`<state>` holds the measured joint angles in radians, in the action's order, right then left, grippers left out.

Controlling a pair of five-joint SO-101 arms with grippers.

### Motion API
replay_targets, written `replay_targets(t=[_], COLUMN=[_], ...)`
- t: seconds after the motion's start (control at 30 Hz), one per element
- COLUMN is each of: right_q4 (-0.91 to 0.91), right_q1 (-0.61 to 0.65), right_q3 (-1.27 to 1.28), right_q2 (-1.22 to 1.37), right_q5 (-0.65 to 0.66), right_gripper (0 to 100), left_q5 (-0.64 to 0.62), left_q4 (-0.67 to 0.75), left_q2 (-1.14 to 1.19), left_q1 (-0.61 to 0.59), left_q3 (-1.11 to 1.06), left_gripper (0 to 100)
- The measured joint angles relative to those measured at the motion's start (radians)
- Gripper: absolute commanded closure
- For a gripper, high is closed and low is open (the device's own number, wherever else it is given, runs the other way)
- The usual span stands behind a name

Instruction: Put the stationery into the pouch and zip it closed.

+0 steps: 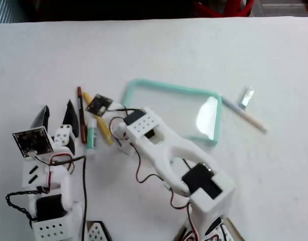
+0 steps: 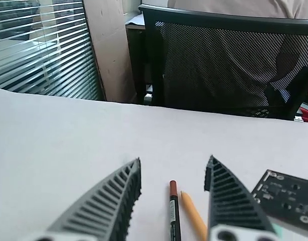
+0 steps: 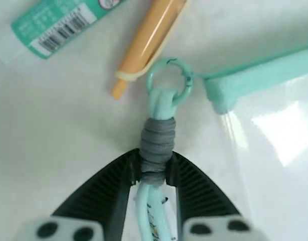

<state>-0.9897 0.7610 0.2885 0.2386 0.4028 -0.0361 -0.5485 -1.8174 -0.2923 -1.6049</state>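
Pinched between the right pincer's (image 3: 153, 168) fingers is the grey-wrapped pull cord (image 3: 156, 140) of the zip, gripped just behind its teal ring (image 3: 169, 80). Beside it, the left pincer (image 2: 174, 168) stands spread wide and holds nothing, low over the table (image 1: 154, 50).

All the stationery I can see lies outside the pouch, so I judge the step in hand to be working the zip open, ahead of any loading. Whether the zip is open at all cannot be told here. The next move calls for a steady draw of the cord along the teal edge, kept low and in line with it so the ring does not twist. The light pouch may slide along unless something pins it.

Just past the ring lies the orange pen (image 3: 154, 35), tip toward the pincer. The glue stick (image 3: 63, 25) lies alongside it. The brown pencil (image 2: 173, 211) sits between the left fingers' line, and its long axis points away from the arms.

Farther out, the pouch (image 1: 169, 89) lies flat, its long axis running across the table, and the pull sits at its near corner by the stationery. Beyond its far end another pen (image 1: 244, 114) lies slantwise, with a small clip (image 1: 247, 97) near it, both well apart from the rest.
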Motion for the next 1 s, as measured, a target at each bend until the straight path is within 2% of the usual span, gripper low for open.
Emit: replay_targets(t=[0.13, 0.23, 0.4, 0.53, 0.73, 1.0], right_q4=[-0.052, -0.074, -0.176, -0.252, -0.262, -0.262], right_q1=[-0.02, -0.032, -0.035, -0.086, -0.183, -0.186], right_q3=[0.002, 0.012, 0.005, -0.057, -0.149, -0.371], right_q2=[-0.172, -0.325, -0.577, -0.72, -0.767, -0.769], right_q5=[0.0, 0.0, 0.0, 0.0, 0.0, 0.0], right_gripper=[97.8, 97.4, 97.4, 97.6, 97.8, 97.8], left_q5=[0.0, 0.006, 0.157, 0.221, 0.253, 0.19], left_q4=[0.0, 0.0, -0.011, -0.095, -0.265, -0.288], left_q2=[0.0, 0.0, 0.0, 0.0, 0.0, 0.0], left_q1=[0.005, 0.057, 0.164, 0.255, 0.368, 0.488], left_q3=[0.0, -0.009, -0.032, -0.032, 0.041, 0.161], left_gripper=[78, 78, 78, 72, 71, 71])
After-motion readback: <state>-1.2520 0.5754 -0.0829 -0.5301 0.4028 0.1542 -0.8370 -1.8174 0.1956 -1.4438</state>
